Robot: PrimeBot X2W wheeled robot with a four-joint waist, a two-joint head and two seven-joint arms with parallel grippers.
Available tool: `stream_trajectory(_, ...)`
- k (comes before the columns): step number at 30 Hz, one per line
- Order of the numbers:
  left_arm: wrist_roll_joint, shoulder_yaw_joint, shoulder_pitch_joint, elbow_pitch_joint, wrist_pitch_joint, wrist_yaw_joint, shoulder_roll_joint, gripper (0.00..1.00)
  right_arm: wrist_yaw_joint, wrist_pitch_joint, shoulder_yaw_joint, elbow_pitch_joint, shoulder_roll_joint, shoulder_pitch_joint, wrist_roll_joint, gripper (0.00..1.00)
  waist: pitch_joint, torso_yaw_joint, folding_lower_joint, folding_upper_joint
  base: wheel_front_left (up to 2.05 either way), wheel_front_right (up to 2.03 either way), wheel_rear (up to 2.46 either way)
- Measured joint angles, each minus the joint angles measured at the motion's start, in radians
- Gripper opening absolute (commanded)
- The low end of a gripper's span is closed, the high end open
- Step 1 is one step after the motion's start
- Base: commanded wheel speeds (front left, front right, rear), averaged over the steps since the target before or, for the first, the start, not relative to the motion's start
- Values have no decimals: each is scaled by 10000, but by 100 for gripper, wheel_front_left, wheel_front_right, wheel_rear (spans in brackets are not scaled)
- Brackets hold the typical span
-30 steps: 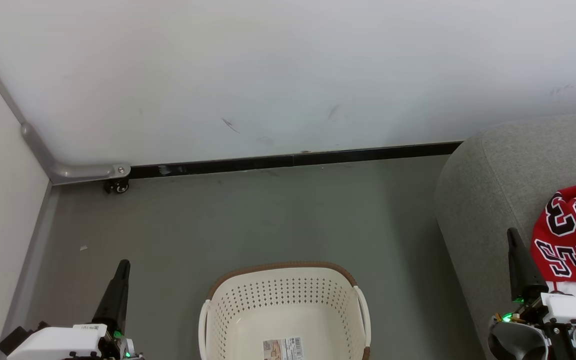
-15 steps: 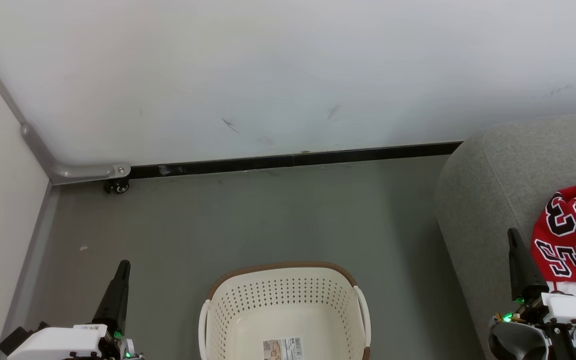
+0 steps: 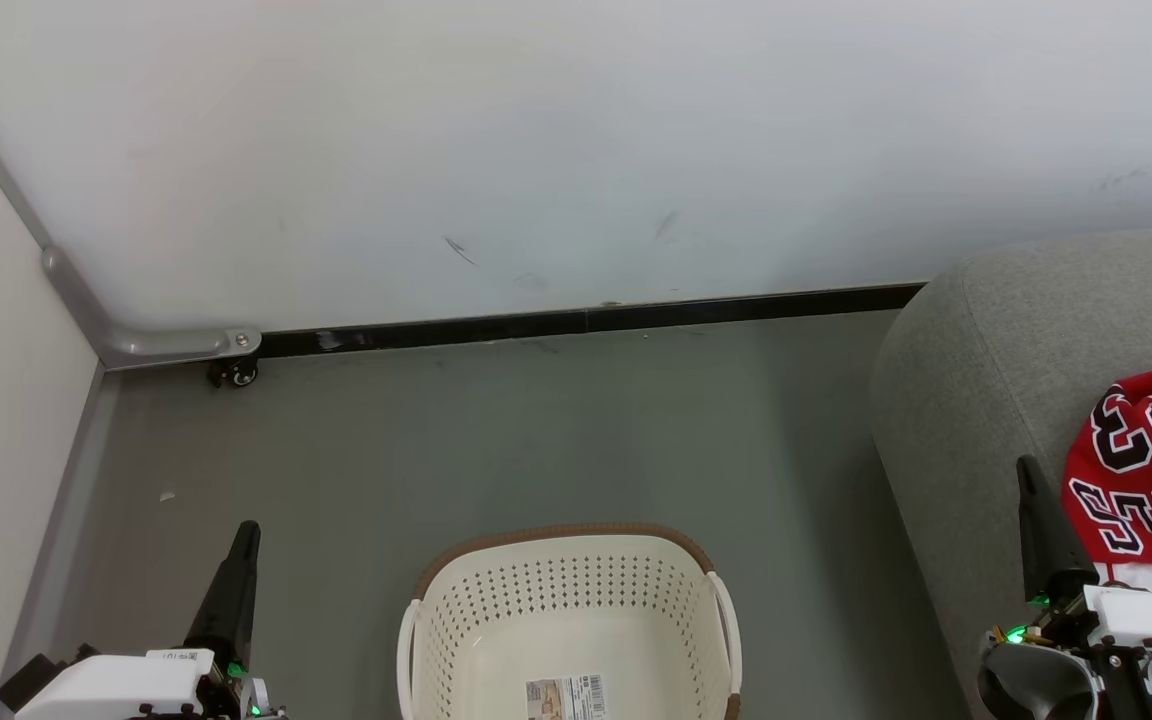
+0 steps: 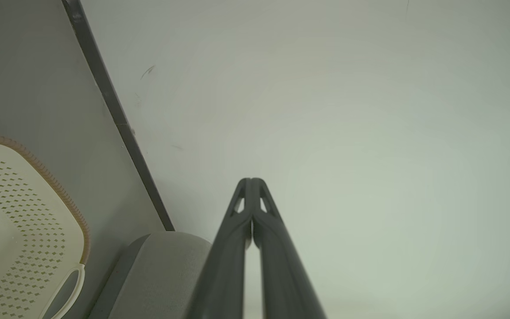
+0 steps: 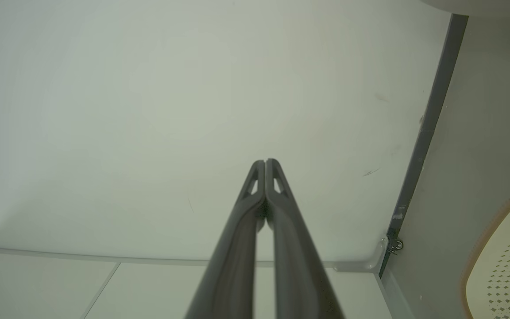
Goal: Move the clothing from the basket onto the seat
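Nothing has moved since a second ago. We see the basket (image 3: 456, 620) near us on the grey floor (image 3: 536, 430), a barcode sticker (image 3: 564, 697) on its bare bottom. The red clothing (image 3: 1141, 490) lies on the grey seat (image 3: 986, 380) at the right, just beside our right tool (image 3: 1024, 462). Both it and the left tool (image 3: 249, 526) have fingers pressed together. A white wall (image 3: 536, 150) with a black baseboard (image 3: 586, 320) stands at the far side.
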Motion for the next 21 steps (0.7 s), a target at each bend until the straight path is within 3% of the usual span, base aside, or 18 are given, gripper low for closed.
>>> stream_trajectory(21,0,19,-70,36,46,-2,-8,0,0,10,-19,23,6,-131,-8,0,-1,0,-1,0,0,0,0)
